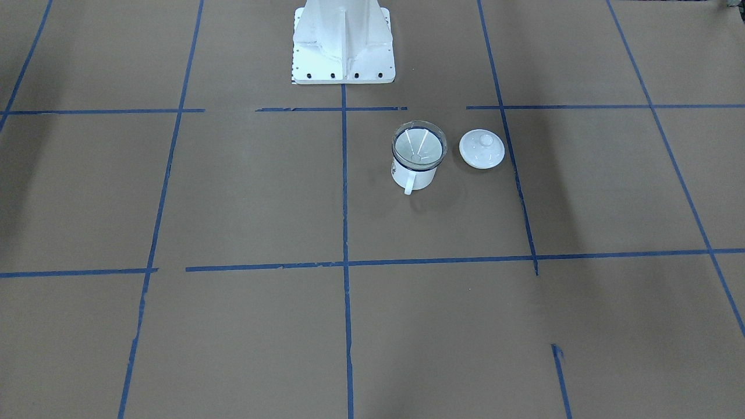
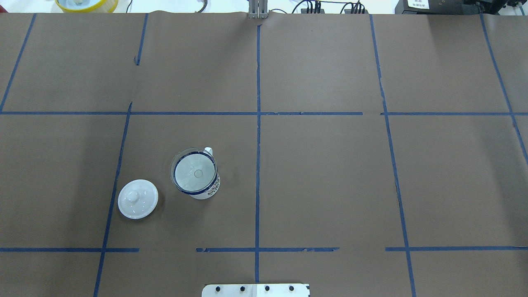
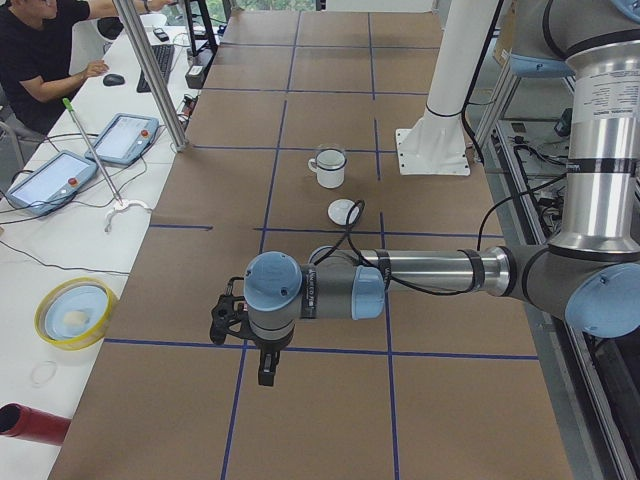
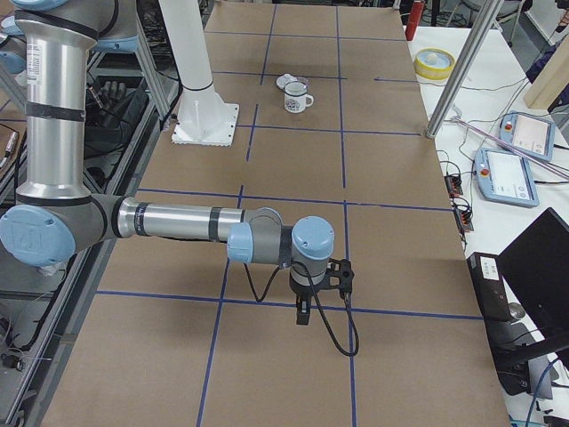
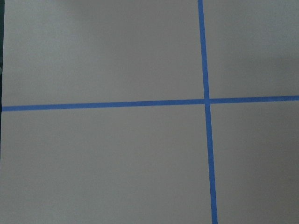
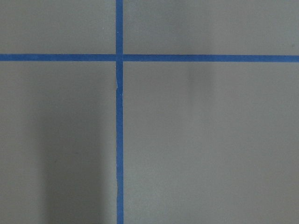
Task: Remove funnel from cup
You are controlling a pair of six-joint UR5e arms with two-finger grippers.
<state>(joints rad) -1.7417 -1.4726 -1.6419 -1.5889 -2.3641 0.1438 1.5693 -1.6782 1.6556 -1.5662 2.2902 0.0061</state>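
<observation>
The clear funnel [image 1: 419, 145] sits mouth-up in the white cup [image 1: 414, 176] with the dark blue rim, left of the table's centre line in the overhead view (funnel [image 2: 194, 172], cup [image 2: 209, 191]). The cup's handle points away from the robot. Both arms hang over the table's far ends, well away from the cup. The left gripper [image 3: 262, 372] shows only in the exterior left view and the right gripper [image 4: 302, 317] only in the exterior right view. I cannot tell whether either is open or shut. Both wrist views show only brown paper and blue tape.
A round white lid with a knob [image 1: 481, 149] lies on the table beside the cup, also in the overhead view [image 2: 137, 199]. The robot's white base [image 1: 343, 49] stands at the table's near edge. A yellow bowl [image 3: 75, 312], tablets and a metal pole [image 3: 150, 75] stand on the operators' side.
</observation>
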